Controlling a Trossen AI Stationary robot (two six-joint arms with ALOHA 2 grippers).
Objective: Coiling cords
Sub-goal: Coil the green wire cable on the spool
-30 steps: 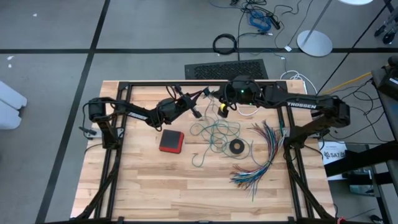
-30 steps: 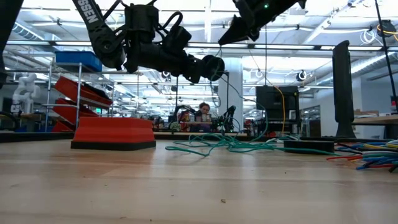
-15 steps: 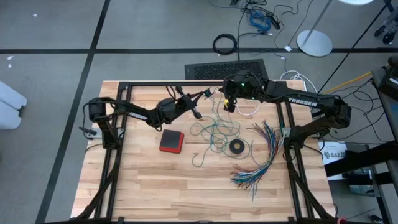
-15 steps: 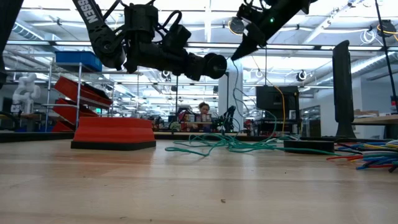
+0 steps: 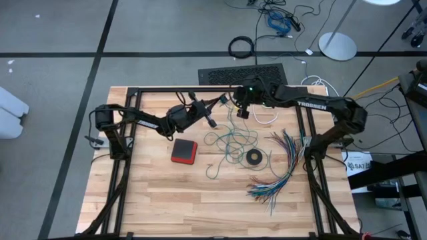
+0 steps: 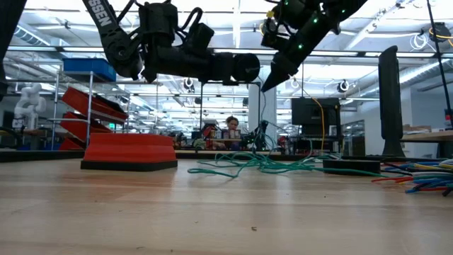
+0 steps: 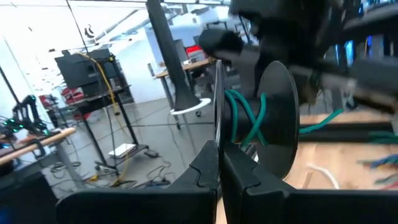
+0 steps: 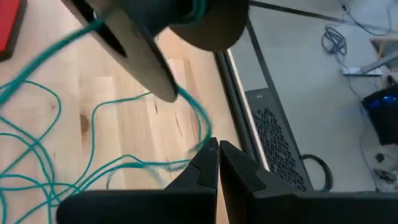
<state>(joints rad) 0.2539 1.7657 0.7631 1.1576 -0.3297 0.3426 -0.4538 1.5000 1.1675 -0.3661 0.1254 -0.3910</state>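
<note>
Over the last second the right gripper [image 5: 240, 112] has stayed above the far middle of the bench near the left gripper [image 5: 212, 123], close to the black spool [image 7: 273, 121] it holds, and has dropped lower, carrying the teal-green cord [image 8: 193, 112] with it.

Robotics lab: benches, monitors [image 6: 311, 113]
</note>
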